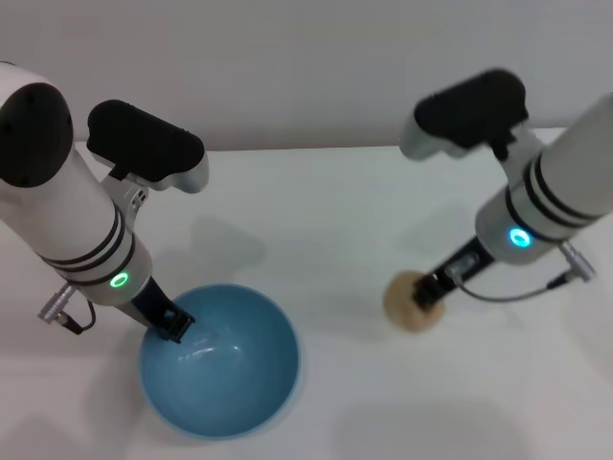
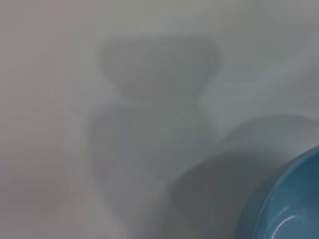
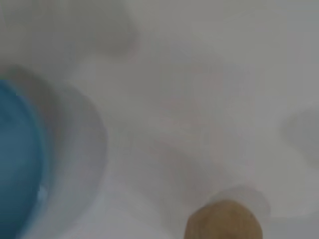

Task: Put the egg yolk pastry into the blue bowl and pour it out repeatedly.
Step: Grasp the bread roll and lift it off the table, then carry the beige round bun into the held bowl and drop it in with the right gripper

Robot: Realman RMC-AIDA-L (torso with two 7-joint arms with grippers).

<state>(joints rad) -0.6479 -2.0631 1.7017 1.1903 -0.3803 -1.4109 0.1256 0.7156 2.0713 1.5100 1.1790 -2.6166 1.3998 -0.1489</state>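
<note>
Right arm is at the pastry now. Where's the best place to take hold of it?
Pinch the pastry across its round middle, coming from above on the right side, where the right end effector already sits. It is a small ball, so any opposing sides work. The bowl lies to its left.

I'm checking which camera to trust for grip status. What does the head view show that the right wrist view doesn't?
Only the head view shows both arms: the left gripper at the rim of the blue bowl, the right gripper at the egg yolk pastry, and the bowl's empty inside. Only the right wrist view shows the pastry up close with no gripper over it. Both show the pastry outside the bowl, apart from it, above the white table.
</note>
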